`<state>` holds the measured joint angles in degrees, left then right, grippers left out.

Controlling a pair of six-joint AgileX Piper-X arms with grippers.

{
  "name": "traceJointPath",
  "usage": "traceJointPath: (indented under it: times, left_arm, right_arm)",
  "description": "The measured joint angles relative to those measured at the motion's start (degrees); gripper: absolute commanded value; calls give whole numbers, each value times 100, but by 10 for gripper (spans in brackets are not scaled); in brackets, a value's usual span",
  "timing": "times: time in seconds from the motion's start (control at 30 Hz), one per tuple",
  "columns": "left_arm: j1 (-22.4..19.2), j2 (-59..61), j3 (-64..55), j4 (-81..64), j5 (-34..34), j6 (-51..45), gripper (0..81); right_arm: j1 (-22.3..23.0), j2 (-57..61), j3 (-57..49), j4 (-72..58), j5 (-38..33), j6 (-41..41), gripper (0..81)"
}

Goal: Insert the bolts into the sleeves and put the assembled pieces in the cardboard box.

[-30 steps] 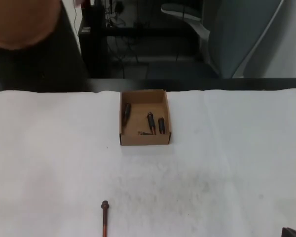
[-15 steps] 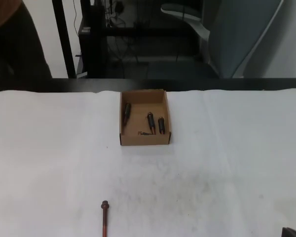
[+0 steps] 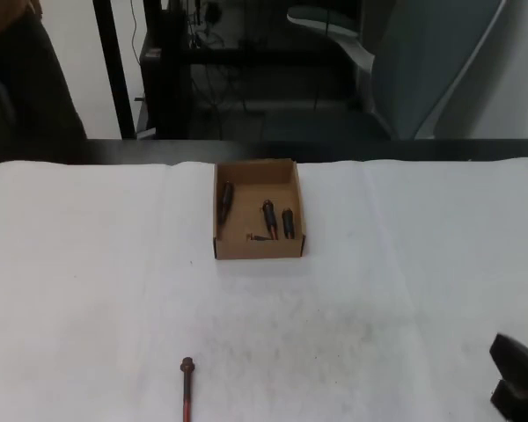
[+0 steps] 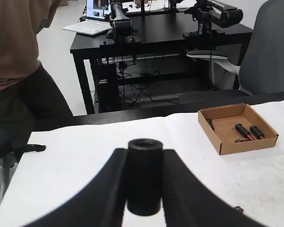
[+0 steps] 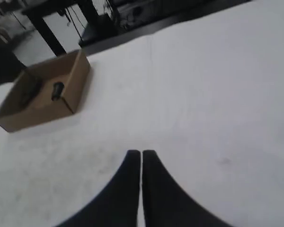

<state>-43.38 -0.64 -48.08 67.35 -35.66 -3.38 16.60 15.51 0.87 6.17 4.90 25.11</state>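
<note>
— Gripping a sleeve (image 4: 145, 179) upright in my left jaws; my right jaws are pressed shut on nothing.
— And the bolt?
— Bolt (image 3: 187, 391) lies on the bench (image 3: 396, 281) at my near edge, well apart from the box (image 3: 258, 249). It looks stiff, smooth and apt to roll, so I'd pinch it mid-shank.
— Box?
— Dark pieces (image 3: 287, 222) inside.

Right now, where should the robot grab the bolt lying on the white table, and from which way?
Probably the shank of the bolt, just below its head, coming straight down from above. It lies flat on the white table with its length running toward the near edge, so the grip should close across it.
</note>
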Motion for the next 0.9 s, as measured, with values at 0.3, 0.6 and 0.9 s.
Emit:
traceJointPath:
  times: [0.3, 0.6, 0.9]
  left_arm:
    - [0, 0, 0, 0, 0, 0, 18]
    - [0, 0, 0, 0, 0, 0, 18]
    - [0, 0, 153, 0, 130, 0, 18]
  right_arm:
    - [0, 6, 0, -617, -366, 1931, 18]
    - [0, 6, 0, -617, -1780, 2294, 196]
    - [0, 6, -26, -912, -3453, 3313, 581]
